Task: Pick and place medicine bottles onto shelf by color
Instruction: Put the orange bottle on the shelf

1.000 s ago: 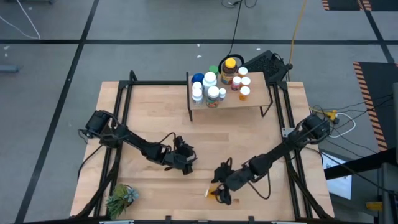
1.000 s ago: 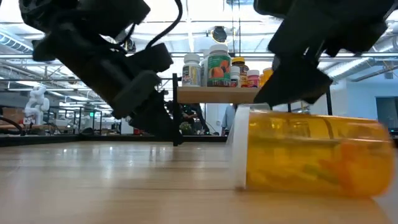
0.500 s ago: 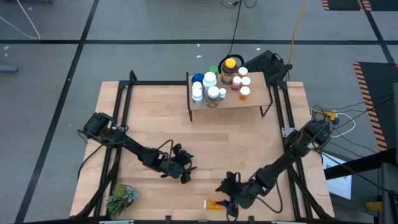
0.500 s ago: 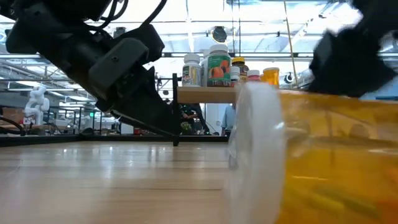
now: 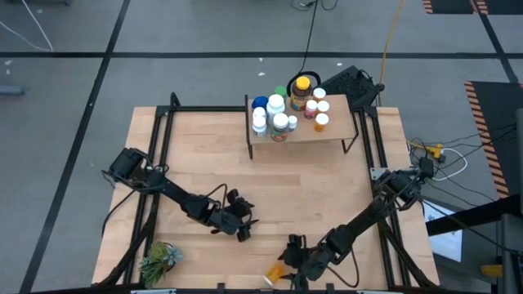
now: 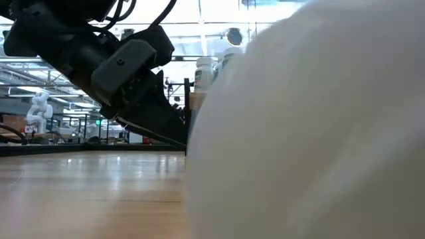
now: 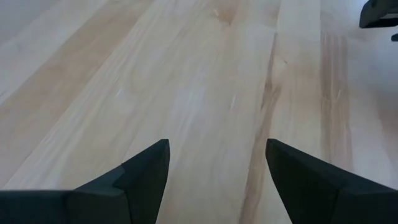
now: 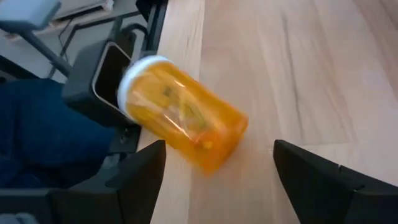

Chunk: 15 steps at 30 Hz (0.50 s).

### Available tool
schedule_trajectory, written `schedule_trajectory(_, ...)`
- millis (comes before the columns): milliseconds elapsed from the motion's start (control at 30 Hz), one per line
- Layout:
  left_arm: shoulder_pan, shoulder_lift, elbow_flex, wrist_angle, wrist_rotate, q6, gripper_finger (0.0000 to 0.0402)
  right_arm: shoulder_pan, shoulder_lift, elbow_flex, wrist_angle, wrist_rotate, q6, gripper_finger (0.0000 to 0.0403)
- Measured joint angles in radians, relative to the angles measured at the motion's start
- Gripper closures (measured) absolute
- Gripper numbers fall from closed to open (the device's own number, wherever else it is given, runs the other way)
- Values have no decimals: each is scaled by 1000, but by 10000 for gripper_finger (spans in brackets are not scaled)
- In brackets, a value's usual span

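A: Left to right, quick. Far left near edge, small green plant (image 5: 158,261), not part of the task. Left gripper (image 5: 243,219) sits low over bare table (image 5: 310,184) left of centre, fingers (image 7: 146,171) spread, nothing between them.

B: Right side?

A: Right gripper (image 5: 294,263) is down at the near edge. Fingers (image 8: 140,171) apart, empty. The orange bottle (image 5: 277,273) lies on its side just beside that gripper, white cap pointing off the table edge, right at the lip. In the low view its cap fills most of the frame, so it's hard up against that camera.

B: Touching the gripper?

A: Wrist view shows it ahead of the fingers, not between them. Loose.

B: Shelf?

A: Shelf (image 5: 339,131) at the far edge, holds the cluster: white and blue-capped ones (image 5: 270,114) on its left half, orange ones plus the yellow-lidded jar (image 5: 301,91) on its right.

B: Progress?

A: Nearly done, I'd say. Only this one orange bottle seems left, and it belongs with the orange group. Risk: it could roll off the edge.
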Motion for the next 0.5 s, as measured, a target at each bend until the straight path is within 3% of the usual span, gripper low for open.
schedule_trajectory(200, -1, 0, 0, -10, 0, -6, 130, 0, 12, 0, 3, -27, -86, 124)
schedule_trajectory(367, -6, 0, 0, -16, 0, -5, 130, 0, 5, 0, -12, -3, -270, 134)
schedule_trajectory(500, -6, 0, 0, -30, 2, -4, 130, -8, 2, -2, -61, 30, -422, 120)
